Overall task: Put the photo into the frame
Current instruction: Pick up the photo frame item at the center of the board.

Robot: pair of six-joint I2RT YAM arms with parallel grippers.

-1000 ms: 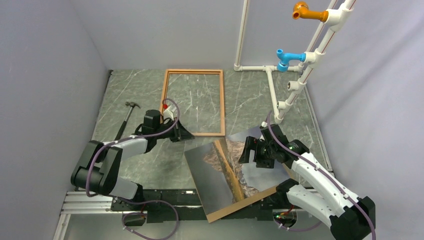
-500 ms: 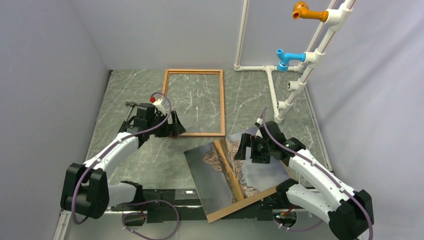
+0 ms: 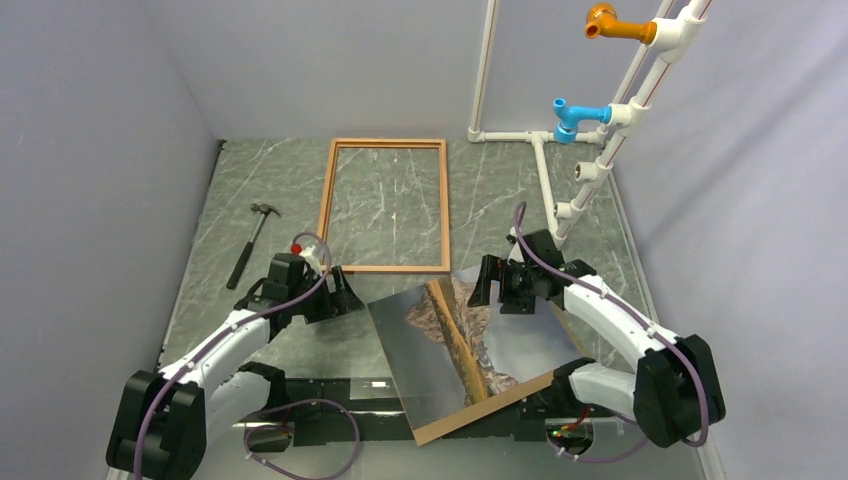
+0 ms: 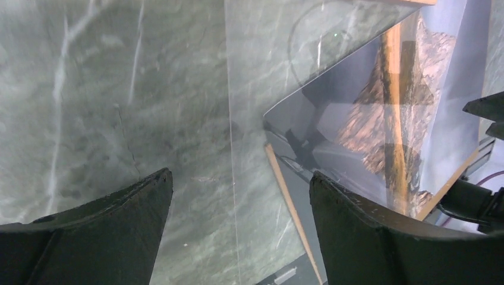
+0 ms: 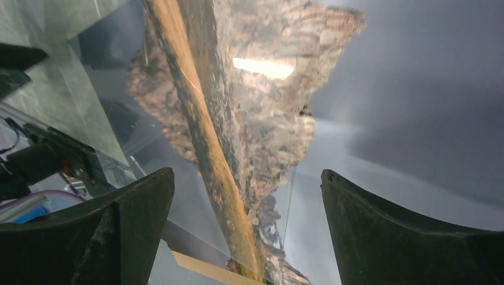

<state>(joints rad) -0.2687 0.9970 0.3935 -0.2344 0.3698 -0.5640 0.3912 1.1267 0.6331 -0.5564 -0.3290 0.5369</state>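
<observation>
The frame (image 3: 326,205), thin reddish-brown moulding, lies flat at the far middle of the table. The photo (image 3: 470,340), a mountain mirrored in a lake, lies picture-up and skewed near the arms' bases, on a brown board whose edge (image 3: 480,408) shows. My left gripper (image 3: 342,293) is open over bare table between the frame's near left corner and the photo's left edge. In the left wrist view the photo (image 4: 404,119) lies ahead to the right of the gripper (image 4: 241,190). My right gripper (image 3: 490,285) stands open over the photo's far edge; its wrist view shows the photo (image 5: 261,107) under the empty gripper (image 5: 246,178).
A hammer (image 3: 250,240) lies at the left of the table. A white pipe rack (image 3: 545,180) with blue (image 3: 575,115) and orange (image 3: 612,22) fittings stands at the back right. Grey walls close in the sides and back.
The left gripper has opened and drawn back from the frame's near left corner toward me. The right gripper has shifted a little lower and toward the photo's far edge. The hammer is uncovered.
</observation>
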